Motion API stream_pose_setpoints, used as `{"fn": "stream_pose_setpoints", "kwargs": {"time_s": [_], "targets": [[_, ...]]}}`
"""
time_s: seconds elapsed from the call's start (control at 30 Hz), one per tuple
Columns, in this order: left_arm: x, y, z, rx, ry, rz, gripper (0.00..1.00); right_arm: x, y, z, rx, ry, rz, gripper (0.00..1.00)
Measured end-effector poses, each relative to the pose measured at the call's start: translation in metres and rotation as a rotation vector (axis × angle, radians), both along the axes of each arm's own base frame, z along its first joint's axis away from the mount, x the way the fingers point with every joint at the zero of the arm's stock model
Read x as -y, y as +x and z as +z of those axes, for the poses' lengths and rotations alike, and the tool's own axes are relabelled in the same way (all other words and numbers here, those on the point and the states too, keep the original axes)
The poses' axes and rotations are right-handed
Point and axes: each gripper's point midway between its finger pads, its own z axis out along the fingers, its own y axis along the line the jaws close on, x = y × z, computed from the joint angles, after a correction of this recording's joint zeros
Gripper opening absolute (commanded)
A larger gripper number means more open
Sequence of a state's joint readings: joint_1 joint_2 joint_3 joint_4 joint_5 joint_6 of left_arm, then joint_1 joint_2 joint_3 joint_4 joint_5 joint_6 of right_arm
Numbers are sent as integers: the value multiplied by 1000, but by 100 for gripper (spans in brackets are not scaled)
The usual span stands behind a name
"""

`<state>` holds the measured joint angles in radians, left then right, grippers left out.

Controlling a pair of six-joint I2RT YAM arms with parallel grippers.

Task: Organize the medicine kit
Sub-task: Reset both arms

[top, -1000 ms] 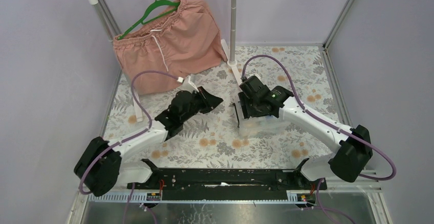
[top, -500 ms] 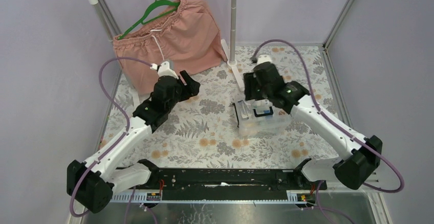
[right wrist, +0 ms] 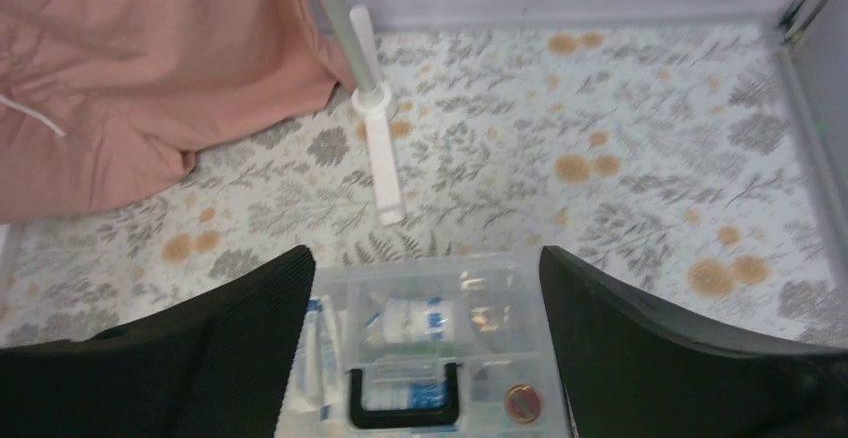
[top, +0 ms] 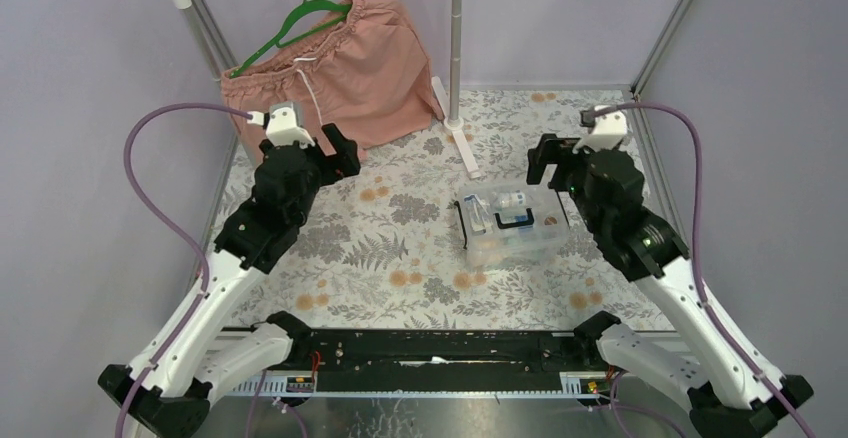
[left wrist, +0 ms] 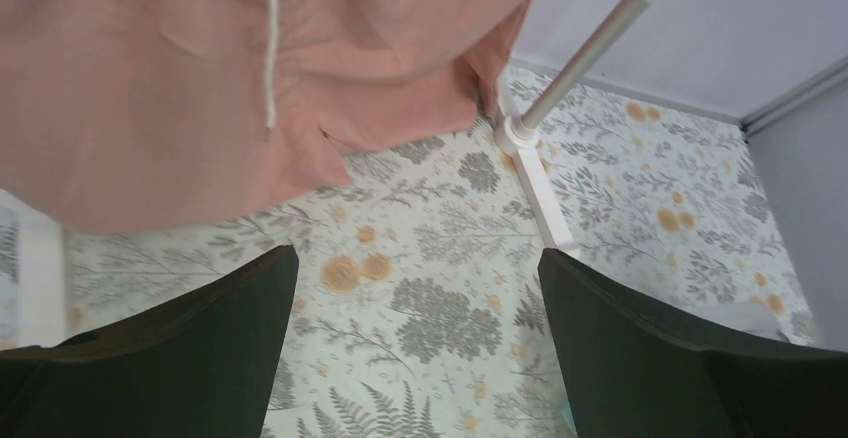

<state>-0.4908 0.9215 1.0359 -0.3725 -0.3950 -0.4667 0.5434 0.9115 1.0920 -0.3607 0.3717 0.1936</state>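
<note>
2 empty arms hover: left gripper (top: pixel 338 150) and right gripper (top: pixel 543 160) both spread wide; the medicine kit (top: pixel 512 220) sits lidded on the table (top: pixel 400 258) near the right one. Packing seems done; next probably means parking.

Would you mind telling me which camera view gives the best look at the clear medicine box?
The right wrist view: the medicine box is close, so its black handle and contents show through the lid, though the near edge is cropped. The top view shows the whole box, small. The left wrist view misses it.
</note>
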Motion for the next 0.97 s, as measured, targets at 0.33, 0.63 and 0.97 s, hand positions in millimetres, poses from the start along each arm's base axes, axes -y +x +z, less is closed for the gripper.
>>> {"fn": "stream_pose_setpoints", "kwargs": {"time_s": [0.33, 0.63, 0.97], "targets": [[-41, -13, 29, 94, 162, 106, 99, 30, -19, 22, 194, 74, -88, 100], [-57, -23, 16, 92, 177, 164, 99, 38, -23, 27, 225, 83, -114, 100], [-59, -21, -3, 55, 193, 183, 99, 36, -19, 14, 193, 81, -122, 100]]}}
